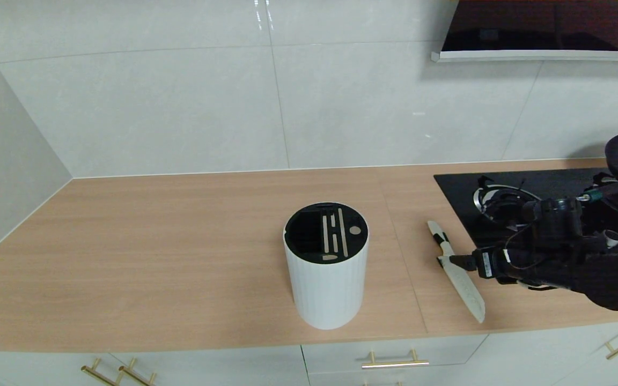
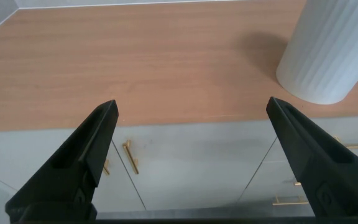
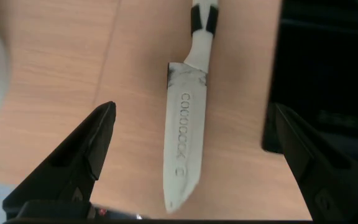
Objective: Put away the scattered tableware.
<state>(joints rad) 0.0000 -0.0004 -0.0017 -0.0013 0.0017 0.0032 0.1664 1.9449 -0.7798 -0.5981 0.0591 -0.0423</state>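
Right gripper (image 3: pixel 193 109) above white, black-banded knife (image 3: pixel 185 146)

white ribbed holder (image 1: pixel 326 284) with black top, cream knife (image 1: pixel 465 290) with black bands.

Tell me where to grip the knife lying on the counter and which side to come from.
Probably best to take the handle, the black-banded end nearest the wall, not the blade. The knife lies flat on the counter, so come straight down from above, the right pincer open across its narrow width, one finger on each long side.
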